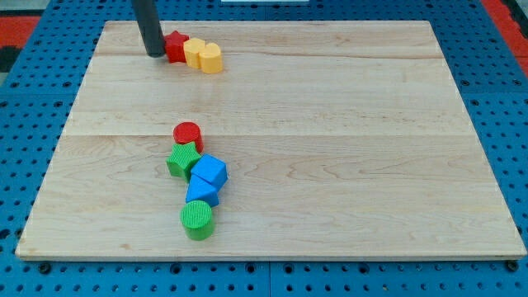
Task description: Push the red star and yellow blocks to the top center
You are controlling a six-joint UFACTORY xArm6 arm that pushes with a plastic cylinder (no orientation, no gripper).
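Note:
The red star [176, 45] lies near the view's top left of the wooden board [330, 124]. Two yellow blocks touch it in a row to its right: the first yellow block [195, 54], then the second yellow block [211, 58], a rounded shape. My tip [155, 54] stands just left of the red star, touching or almost touching it. The rod rises out of the view's top.
A cluster sits left of the board's centre, running down the view: a red cylinder [188, 134], a green star [183, 158], a blue block [210, 172], a second blue block [202, 194] and a green cylinder [197, 219]. Blue pegboard surrounds the board.

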